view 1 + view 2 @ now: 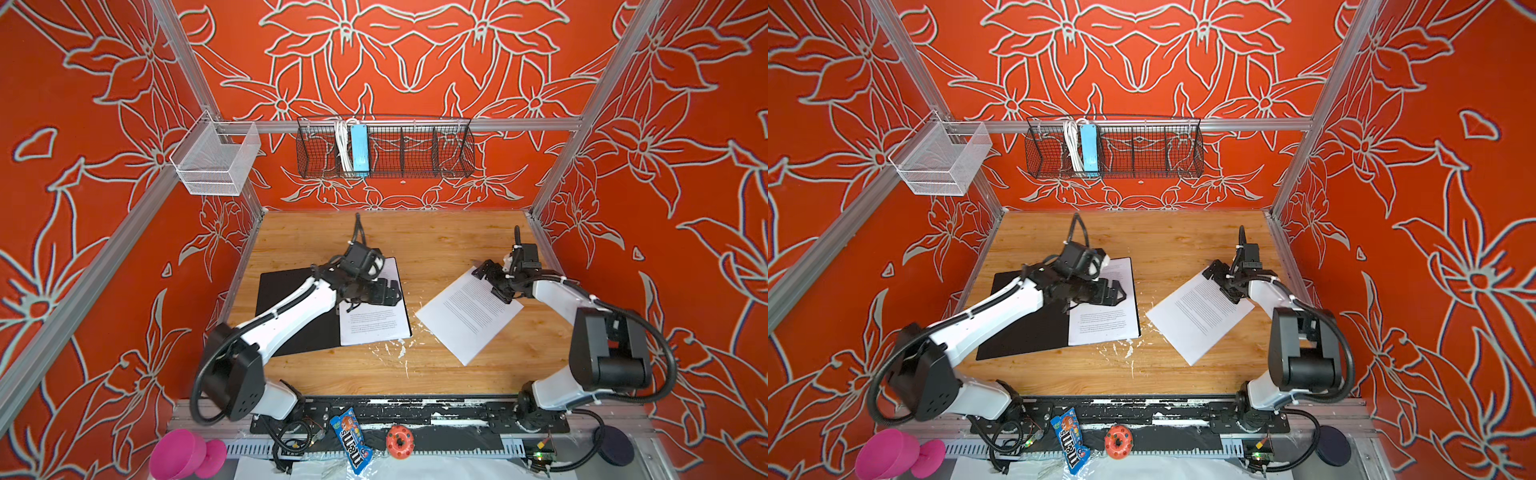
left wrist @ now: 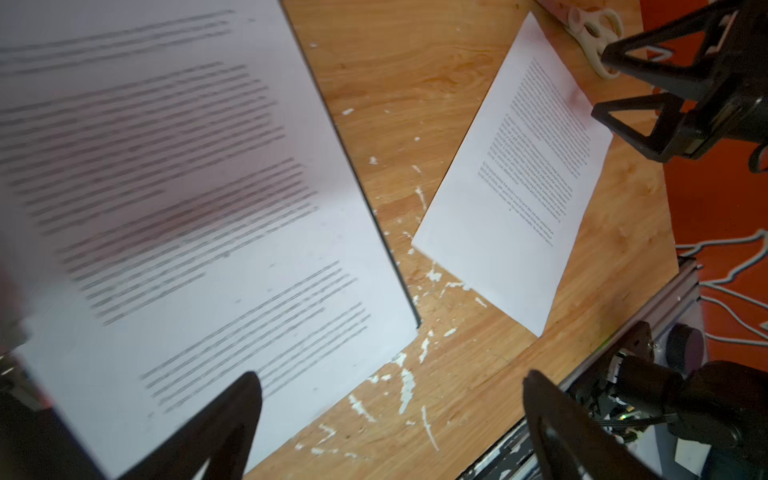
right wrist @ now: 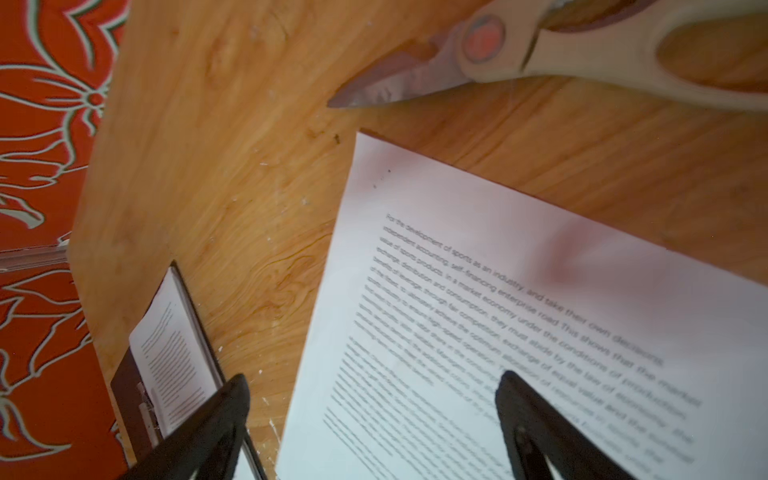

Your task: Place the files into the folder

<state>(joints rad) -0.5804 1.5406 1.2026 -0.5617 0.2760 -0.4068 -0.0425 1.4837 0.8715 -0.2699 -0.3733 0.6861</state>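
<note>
The folder [image 1: 286, 286] [image 1: 1025, 332] lies open on the left half of the table [image 1: 415, 241], black inside up, and one sheet [image 1: 374, 328] [image 1: 1104, 328] lies flat on its right half, nearly filling that half up to the folder's right edge. The left gripper [image 1: 397, 293] [image 1: 1119, 293] hangs over the far part of this sheet with its jaws spread wide and nothing between them. In the left wrist view [image 2: 390, 378] one finger stands over the sheet's [image 2: 187, 208] printed lines and the other out past the folder's edge, over bare wood. Neither finger touches the paper. To the right, apart from the folder and turned at an angle to it, a loose sheet [image 1: 465, 320] [image 1: 1196, 324] [image 2: 519, 199] lies on the wood, its near-left corner coming close to the folder's near-right corner. The right gripper [image 1: 490, 282] [image 1: 1223, 282] [image 2: 602, 83] is over this sheet's far right edge, jaws likewise wide apart and empty. In the right wrist view [image 3: 374, 378] one finger is over the loose sheet's [image 3: 498, 311] text and the other over the edge of the folder and its sheet [image 3: 174, 357]. These fingers do not touch the paper either. Scissors [image 3: 478, 41] [image 2: 594, 25] lie on the table just beyond the loose sheet's far corner, not touching it.
</note>
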